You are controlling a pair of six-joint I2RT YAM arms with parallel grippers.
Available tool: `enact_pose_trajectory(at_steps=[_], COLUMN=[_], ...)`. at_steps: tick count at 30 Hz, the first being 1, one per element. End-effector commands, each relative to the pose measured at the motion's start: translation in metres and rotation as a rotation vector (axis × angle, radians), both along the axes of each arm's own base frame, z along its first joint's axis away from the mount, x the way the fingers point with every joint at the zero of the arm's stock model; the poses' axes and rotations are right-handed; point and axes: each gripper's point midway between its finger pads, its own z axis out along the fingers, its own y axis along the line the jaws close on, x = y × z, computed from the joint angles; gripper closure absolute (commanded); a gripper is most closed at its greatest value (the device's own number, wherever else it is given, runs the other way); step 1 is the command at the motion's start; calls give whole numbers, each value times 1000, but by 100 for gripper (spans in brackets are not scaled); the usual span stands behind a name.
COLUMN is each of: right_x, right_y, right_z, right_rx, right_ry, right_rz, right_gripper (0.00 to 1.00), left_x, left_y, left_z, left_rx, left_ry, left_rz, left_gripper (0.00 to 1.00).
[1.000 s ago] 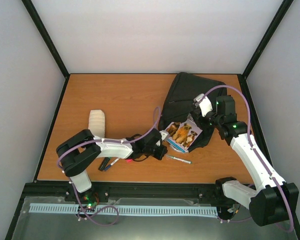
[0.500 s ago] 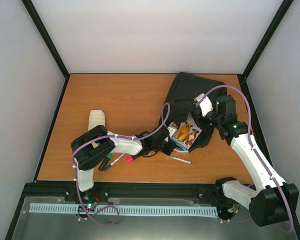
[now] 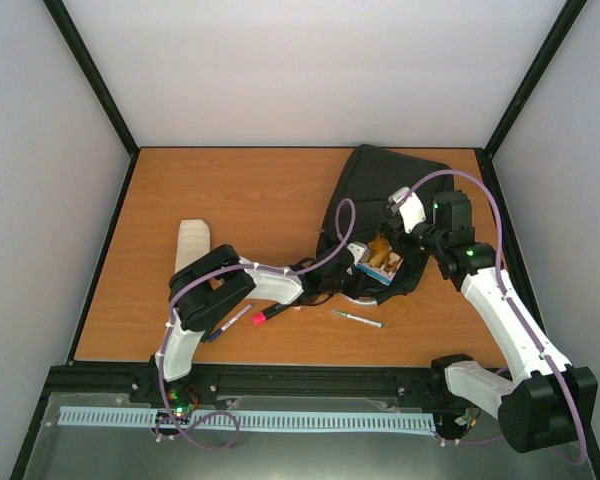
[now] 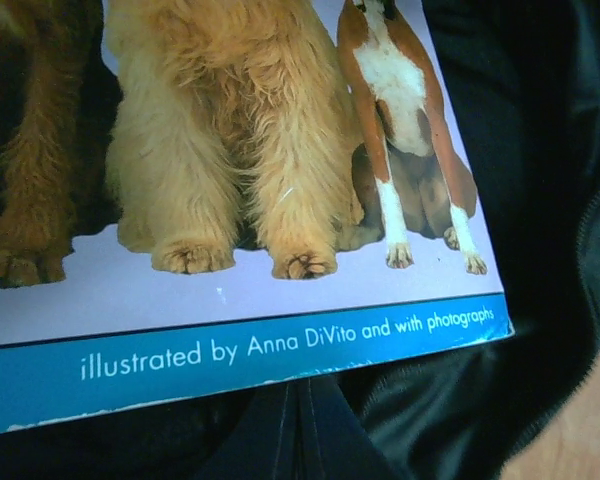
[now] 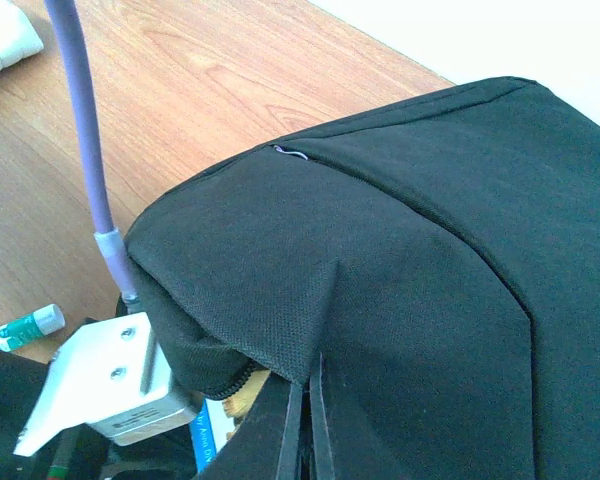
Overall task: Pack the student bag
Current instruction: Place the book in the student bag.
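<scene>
The wooden desk point(image 3: 230, 200) carries the student bag point(image 3: 380, 175), a black fabric backpack lying at the far right corner and reaching in toward the middle of the right side, with its open mouth facing the near edge. The right arm comes in along the right edge, and the right gripper point(image 3: 395, 212) is clenched on a fold of the bag's upper rim; the right wrist view shows its fingers pressed together on the black cloth point(image 5: 305, 400), with that rim raised off the desk. The left arm stretches from the near left across to the bag's mouth. The left gripper point(image 3: 338, 285) is shut and pushing against the lower edge of a book point(image 3: 383, 258) with dogs on its cover; in the left wrist view the dark fingers point(image 4: 300, 425) meet right at the book's blue band point(image 4: 230, 350). The book lies tilted in the bag's opening, with dark fabric around its right and lower sides. A white roll point(image 3: 193, 240) lies toward the left edge, about halfway back. A red-capped marker point(image 3: 265, 315) lies beside the left forearm near the near edge. A thin pen point(image 3: 356, 319) lies just in front of the bag's mouth, apart from both grippers.
</scene>
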Motion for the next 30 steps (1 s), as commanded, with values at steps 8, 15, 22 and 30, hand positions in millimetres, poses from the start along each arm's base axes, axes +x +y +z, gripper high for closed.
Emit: enact_pose_trajectory(at_steps=[8, 15, 22, 30], right_x=[3, 2, 2, 4], right_y=[8, 7, 6, 3], right_z=[23, 24, 24, 26], right_rx=[47, 48, 47, 42], right_ry=[-79, -83, -83, -94], right_rz=[37, 38, 35, 22], right_gripper=[97, 97, 97, 97], left_x=[42, 59, 68, 43], left_y=[-26, -40, -45, -21], left_z=[10, 16, 24, 33], left_rx=[-148, -199, -215, -248], left_ry=[-54, -65, -65, -30], left_rz=[198, 241, 239, 216], left_gripper=[99, 99, 99, 99])
